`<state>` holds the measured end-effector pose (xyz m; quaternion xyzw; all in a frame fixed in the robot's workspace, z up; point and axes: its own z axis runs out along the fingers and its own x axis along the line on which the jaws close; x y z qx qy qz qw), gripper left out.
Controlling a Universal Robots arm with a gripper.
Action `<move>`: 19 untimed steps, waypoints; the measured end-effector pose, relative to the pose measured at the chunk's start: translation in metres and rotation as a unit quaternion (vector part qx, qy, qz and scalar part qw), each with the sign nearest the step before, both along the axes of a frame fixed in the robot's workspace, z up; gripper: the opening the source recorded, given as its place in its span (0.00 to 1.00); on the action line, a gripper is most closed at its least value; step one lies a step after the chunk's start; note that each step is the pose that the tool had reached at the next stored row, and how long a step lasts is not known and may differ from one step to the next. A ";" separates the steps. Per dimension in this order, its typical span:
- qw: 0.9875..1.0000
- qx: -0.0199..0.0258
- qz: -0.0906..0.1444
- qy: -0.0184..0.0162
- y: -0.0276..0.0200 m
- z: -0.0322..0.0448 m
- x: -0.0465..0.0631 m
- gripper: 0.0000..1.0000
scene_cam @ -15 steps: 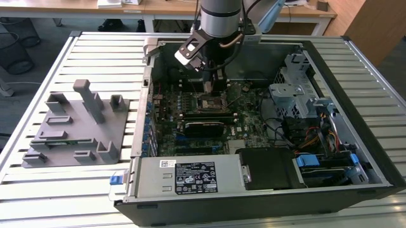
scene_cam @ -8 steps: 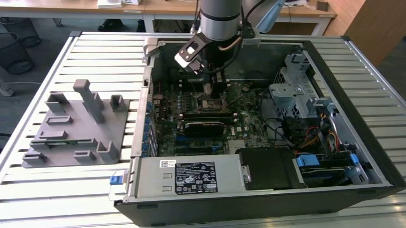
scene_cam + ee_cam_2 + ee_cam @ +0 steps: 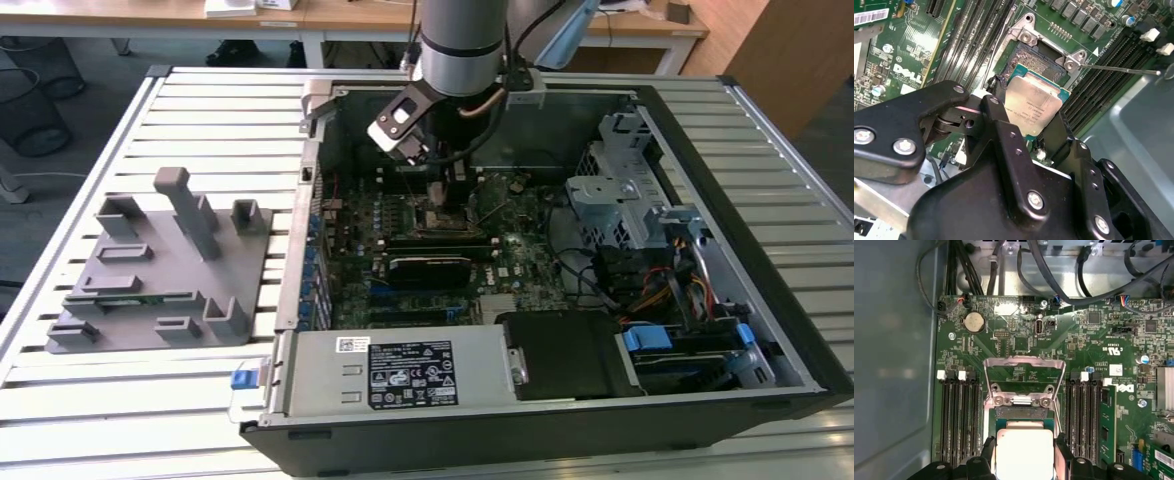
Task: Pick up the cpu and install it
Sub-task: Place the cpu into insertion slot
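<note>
The cpu (image 3: 1035,106), a small square chip with a pale silver top and green edge, sits between the black fingers (image 3: 996,107) of my gripper (image 3: 1031,109), which is shut on it. In the first wrist view the cpu (image 3: 1024,452) hangs just in front of the open socket (image 3: 1021,413), whose metal load plate (image 3: 1024,371) is swung up. The dark socket (image 3: 1026,57) lies directly beyond the chip, and I cannot tell whether they touch. In the exterior view my gripper (image 3: 443,195) reaches down into the computer case over the socket (image 3: 438,218) on the motherboard.
The open computer case (image 3: 747,130) lies on a slatted table with a drive cage (image 3: 614,190) and cables at the exterior view's right. Memory slots (image 3: 959,415) flank the socket, with a green memory stick (image 3: 1107,422) in one. A grey plastic fixture (image 3: 154,265) stands left of the case.
</note>
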<state>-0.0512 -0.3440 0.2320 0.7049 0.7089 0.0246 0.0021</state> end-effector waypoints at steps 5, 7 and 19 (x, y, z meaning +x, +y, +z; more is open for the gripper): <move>1.000 0.001 0.000 0.000 0.0000 -0.0053 0.000 0.54; 1.000 0.001 0.000 0.000 0.0000 -0.0065 0.000 0.54; 1.000 0.001 0.002 0.000 0.0000 -0.0162 -0.001 0.54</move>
